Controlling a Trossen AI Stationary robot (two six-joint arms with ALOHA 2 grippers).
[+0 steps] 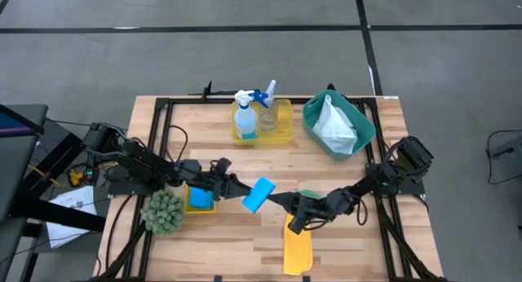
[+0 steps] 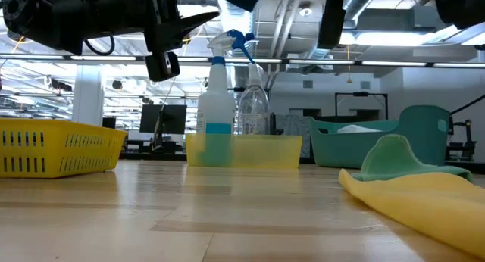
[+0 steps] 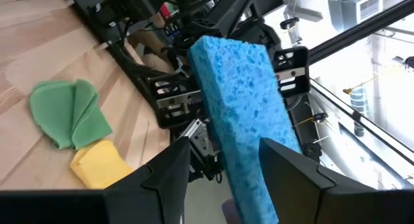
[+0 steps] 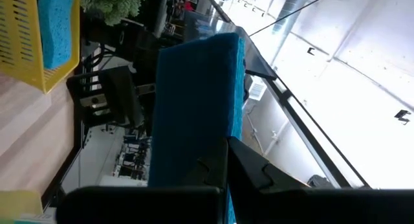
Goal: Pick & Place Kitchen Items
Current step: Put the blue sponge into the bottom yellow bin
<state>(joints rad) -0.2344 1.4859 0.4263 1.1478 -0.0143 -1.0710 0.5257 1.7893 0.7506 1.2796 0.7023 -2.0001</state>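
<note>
- Nearest the front edge of the table (image 1: pixel 245 257), the yellow cloth (image 1: pixel 298 249) lies flat and loose, with the green cloth (image 1: pixel 308 196) bunched just behind it. Neither is in a container, so I'd count both as still waiting.
- Mid-table, in the air: a blue sponge (image 1: pixel 258 194) hangs between the two arms, well clear of the wood.
- The left pincer (image 1: pixel 231 184) has its two fingers still open around the sponge's sides, as its own wrist view shows plainly.
- The right pincer (image 1: pixel 287 204) meets the same sponge from the other side, fingers pressed together at its edge. It looks like a hand-over, though which way it runs I cannot tell.
- To the left, a small yellow tray (image 1: pixel 200 199) already holds a second blue sponge (image 1: pixel 199 198), so that one looks done. The spiky green ball (image 1: pixel 163 213) sits beside it.
- Farther back, the long yellow tray (image 1: pixel 283 129) carries the spray bottle (image 1: pixel 245 119) of blue liquid and the clear bottle (image 1: pixel 267 112), both upright.
- At the back right, the teal bin (image 1: pixel 364 123) holds a white cloth (image 1: pixel 334 123).
- My read: roughly half sorted, with the sponge and two cloths left.
</note>
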